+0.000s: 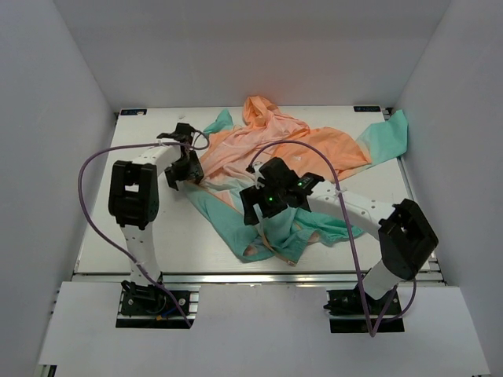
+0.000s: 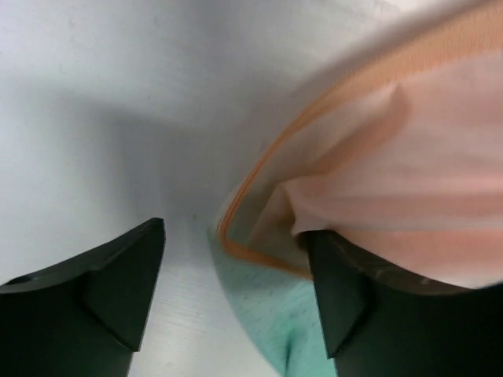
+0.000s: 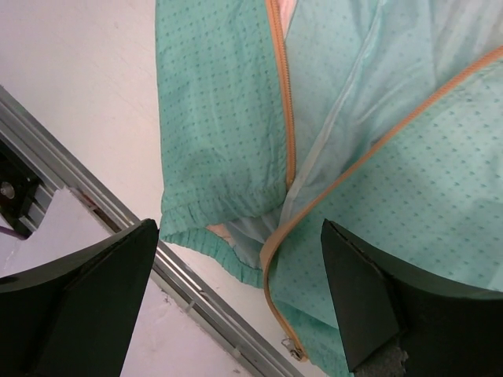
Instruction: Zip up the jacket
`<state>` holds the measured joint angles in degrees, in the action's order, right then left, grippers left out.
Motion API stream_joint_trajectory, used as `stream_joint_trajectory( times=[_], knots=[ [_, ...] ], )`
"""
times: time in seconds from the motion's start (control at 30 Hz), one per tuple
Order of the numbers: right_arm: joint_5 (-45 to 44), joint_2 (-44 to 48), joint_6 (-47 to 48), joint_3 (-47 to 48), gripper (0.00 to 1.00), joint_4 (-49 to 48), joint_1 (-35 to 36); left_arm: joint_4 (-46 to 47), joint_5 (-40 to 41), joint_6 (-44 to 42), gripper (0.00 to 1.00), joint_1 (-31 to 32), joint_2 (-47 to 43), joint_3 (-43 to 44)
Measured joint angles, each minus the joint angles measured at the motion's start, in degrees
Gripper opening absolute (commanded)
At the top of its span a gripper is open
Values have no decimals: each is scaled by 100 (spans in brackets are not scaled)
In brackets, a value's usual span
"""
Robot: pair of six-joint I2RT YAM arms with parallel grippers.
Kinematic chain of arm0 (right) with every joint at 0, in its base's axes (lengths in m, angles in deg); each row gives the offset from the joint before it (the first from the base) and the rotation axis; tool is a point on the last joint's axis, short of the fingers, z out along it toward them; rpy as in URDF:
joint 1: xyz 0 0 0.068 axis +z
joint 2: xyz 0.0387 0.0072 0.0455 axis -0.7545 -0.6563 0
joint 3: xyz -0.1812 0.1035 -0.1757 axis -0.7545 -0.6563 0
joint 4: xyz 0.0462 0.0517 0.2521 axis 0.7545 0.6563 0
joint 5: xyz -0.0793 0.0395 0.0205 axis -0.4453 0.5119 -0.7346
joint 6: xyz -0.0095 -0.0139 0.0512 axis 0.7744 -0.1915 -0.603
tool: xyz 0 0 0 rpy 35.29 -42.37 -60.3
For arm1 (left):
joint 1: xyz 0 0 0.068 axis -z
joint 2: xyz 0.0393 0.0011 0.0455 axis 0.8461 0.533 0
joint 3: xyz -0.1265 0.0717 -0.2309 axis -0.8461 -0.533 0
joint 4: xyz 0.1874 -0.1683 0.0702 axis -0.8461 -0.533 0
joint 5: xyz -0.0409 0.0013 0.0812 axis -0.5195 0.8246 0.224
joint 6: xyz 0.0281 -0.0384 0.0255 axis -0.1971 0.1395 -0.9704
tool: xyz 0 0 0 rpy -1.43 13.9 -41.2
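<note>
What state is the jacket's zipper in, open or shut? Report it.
Open. The zipper has its two orange halves running apart across the jacket, lining showing between them.

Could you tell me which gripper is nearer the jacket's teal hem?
Right. The right gripper hovers above the hem; the left gripper sits farther back, beside the jacket's orange chest edge.

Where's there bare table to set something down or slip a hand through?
Bare white table lies near-left, between the left arm and the thin peach-and-teal hooded jacket's teal hem, plus the far-left corner. Crowded: centre, left claw and right claw open at the fabric.
</note>
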<state>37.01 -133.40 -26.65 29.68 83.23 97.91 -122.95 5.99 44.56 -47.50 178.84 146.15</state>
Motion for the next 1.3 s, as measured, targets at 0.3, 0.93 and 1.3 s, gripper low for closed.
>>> stream_joint_trajectory(
  times=[0.3,0.93,1.3],
  knots=[
    [-254,55,83,-24,89,105,-70,358,-149,-96,98,-160,-1384,-232],
    [-424,57,111,44,89,291,-350,741,-431,-522,62,-411,-675,-470],
    [-531,208,52,-201,89,326,-356,686,-452,-356,0,-411,-199,-393]
  ],
)
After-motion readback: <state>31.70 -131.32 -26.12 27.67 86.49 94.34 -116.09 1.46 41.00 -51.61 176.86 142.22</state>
